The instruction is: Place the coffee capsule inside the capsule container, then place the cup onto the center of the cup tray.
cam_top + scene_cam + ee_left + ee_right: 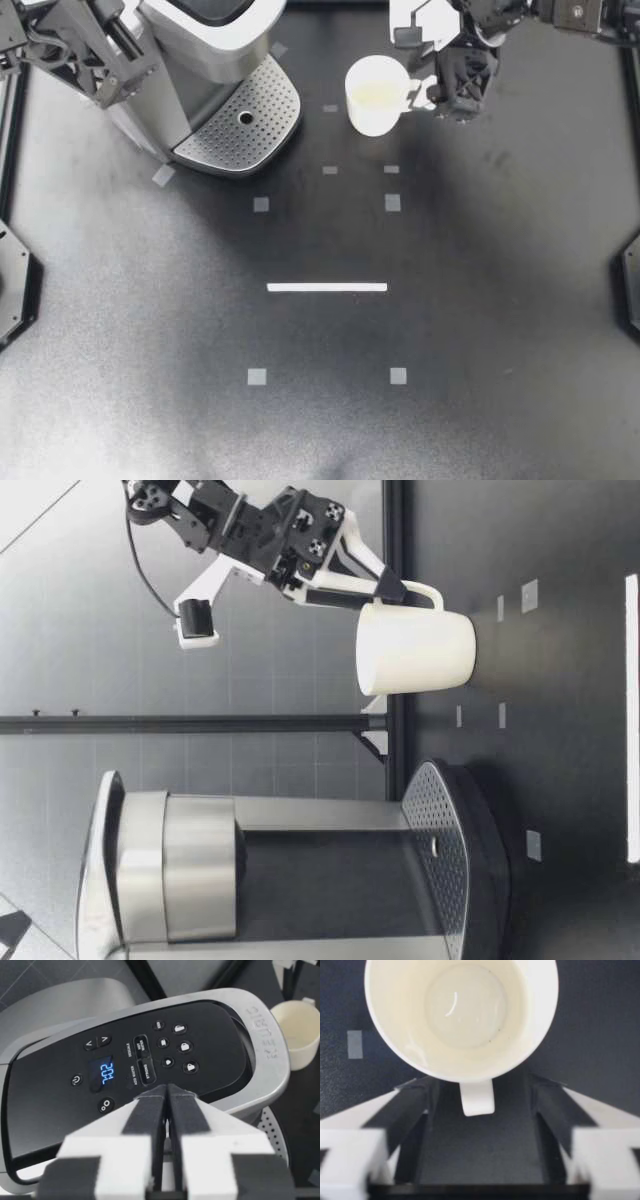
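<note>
The white cup (373,95) stands empty on the table, to the right of the coffee machine (205,45), with its handle pointing toward my right arm. My right gripper (411,75) is open, one finger on each side of the handle (477,1099) with a gap on both sides. The low view shows the cup (415,650) upright on the table, with the right gripper's fingers (385,588) coming down to the handle. My left gripper (167,1105) is shut and empty above the machine's closed lid (150,1055). No capsule is in sight.
The perforated cup tray (240,125) at the machine's base has nothing on it and lies left of the cup. My left arm (80,50) sits behind and left of the machine. Grey tape squares and a white strip (327,287) mark the table.
</note>
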{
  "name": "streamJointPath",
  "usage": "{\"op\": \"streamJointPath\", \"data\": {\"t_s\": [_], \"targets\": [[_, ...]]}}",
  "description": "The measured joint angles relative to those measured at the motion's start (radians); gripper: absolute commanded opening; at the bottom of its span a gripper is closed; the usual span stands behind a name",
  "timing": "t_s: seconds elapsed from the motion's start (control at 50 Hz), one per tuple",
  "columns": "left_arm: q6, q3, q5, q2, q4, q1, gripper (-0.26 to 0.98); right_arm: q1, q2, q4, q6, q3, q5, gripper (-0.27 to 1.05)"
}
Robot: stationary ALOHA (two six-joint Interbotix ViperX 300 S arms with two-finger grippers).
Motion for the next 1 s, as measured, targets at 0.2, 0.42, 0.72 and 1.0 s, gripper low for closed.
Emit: {"op": "streamJointPath", "data": {"t_s": [0.2, 0.42, 0.72, 1.0], "targets": [[0.000, 0.005, -0.002, 0.000, 0.002, 0.000, 0.07, 0.003, 0.008, 0.009, 0.000, 0.008, -0.015, 0.51], [0.000, 0.009, -0.005, 0.000, 0.003, 0.000, 0.07, 0.017, 0.018, 0.011, -0.005, 0.008, -0.018, 0.44], [0.000, 0.009, -0.008, 0.002, 0.005, 0.000, 0.07, 0.020, 0.018, 0.014, -0.015, 0.009, -0.018, 0.26], [-0.002, 0.009, -0.023, 0.000, 0.006, 0.000, 0.07, 0.020, -0.005, 0.046, -0.017, 0.011, -0.020, 0.24]]}}
